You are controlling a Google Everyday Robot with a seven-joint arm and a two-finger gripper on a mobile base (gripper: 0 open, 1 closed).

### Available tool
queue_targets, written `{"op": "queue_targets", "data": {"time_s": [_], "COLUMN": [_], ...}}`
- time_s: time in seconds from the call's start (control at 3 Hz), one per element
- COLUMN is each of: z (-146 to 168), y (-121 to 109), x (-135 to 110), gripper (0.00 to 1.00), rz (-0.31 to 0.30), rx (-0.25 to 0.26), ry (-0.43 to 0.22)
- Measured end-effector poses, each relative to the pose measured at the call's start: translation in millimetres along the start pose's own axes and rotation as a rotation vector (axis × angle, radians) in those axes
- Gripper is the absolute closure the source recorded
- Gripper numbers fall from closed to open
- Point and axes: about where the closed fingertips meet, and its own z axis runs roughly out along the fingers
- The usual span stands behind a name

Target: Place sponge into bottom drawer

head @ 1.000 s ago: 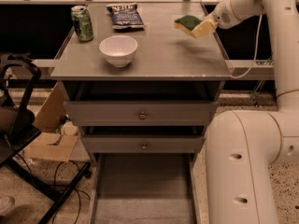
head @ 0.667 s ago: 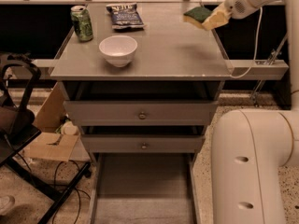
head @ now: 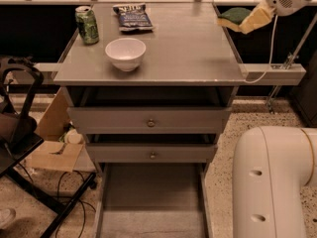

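The sponge [head: 241, 18], yellow foam with a dark green scrub layer, hangs in the air above the far right corner of the cabinet top [head: 188, 53]. My gripper [head: 255, 17] is shut on the sponge from its right side, with the white arm reaching in from the top right. The bottom drawer [head: 151, 207] stands pulled open at the foot of the cabinet, its flat grey floor bare.
A white bowl [head: 125, 52], a green can [head: 86, 25] and a dark blue snack bag [head: 132, 18] stand on the cabinet top. Two upper drawers [head: 150, 122] with round knobs are shut. The robot's white body [head: 275, 182] is at bottom right. A cardboard box [head: 52, 150] and black chair are left.
My gripper has carried the sponge up and to the right, past the top's right edge.
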Motion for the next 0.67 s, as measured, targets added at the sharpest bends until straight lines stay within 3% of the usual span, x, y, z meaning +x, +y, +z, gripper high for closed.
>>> {"op": "queue_targets", "data": {"time_s": [0.33, 0.67], "z": [-7.7, -5.6], "y": [0.2, -0.9], "x": [-13.5, -14.6], "gripper": [1.0, 1.0], "rz": [-0.015, -0.016], "rx": [0.041, 0.042], "ry": [-0.03, -0.034]}}
